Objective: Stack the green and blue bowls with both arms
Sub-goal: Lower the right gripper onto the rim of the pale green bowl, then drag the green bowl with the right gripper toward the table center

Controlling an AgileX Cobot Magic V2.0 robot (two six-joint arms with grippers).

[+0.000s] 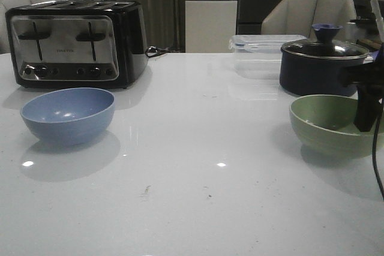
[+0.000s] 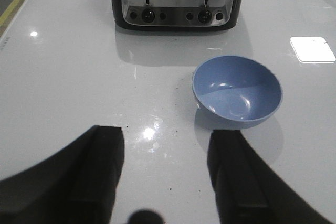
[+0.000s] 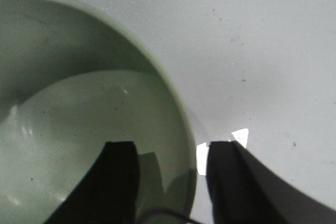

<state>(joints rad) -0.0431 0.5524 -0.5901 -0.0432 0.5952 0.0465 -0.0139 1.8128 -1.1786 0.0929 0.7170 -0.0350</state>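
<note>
The dusty blue bowl [image 1: 68, 114] sits upright on the white table at the left, in front of the toaster; it also shows as the blue bowl [image 2: 237, 91] in the left wrist view. My left gripper [image 2: 167, 142] hovers open above bare table, short of that bowl, and is out of the front view. The sage green bowl [image 1: 331, 124] rests at the right edge. My right gripper [image 3: 169, 153] is open and straddles the green bowl's rim [image 3: 185, 129], one finger [image 3: 118, 171] inside the bowl and the other outside it. In the front view the right gripper [image 1: 366, 112] dips over the bowl.
A black and chrome toaster [image 1: 75, 41] stands at the back left. A dark lidded pot [image 1: 321, 64] and a clear plastic container [image 1: 264, 55] stand behind the green bowl. A black cable [image 1: 377, 154] hangs at the right edge.
</note>
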